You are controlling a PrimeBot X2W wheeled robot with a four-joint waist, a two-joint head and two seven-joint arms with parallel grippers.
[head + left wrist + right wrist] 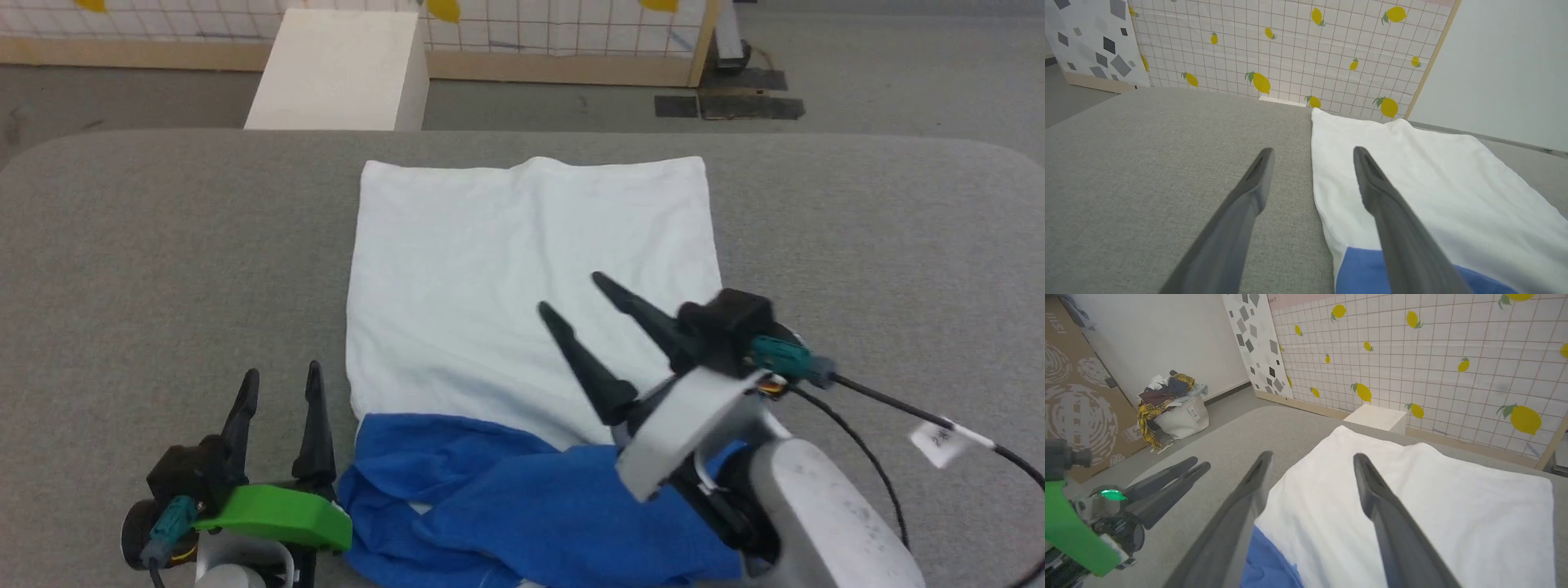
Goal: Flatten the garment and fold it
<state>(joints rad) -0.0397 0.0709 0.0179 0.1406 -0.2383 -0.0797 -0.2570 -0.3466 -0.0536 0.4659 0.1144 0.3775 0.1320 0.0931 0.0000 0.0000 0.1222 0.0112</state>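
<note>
The shirt (522, 269) lay on the grey counter (163, 245). Its white body was spread flat toward the far edge and its blue sleeves (522, 498) were bunched along the near end. The right pincer (570, 292) was over the white cloth near the blue part, fingers wide apart and holding nothing. The left pincer (282, 370) sat just beside the shirt's near left corner, also wide and empty.

The garment (531, 269) lies on the table (163, 245).
</note>
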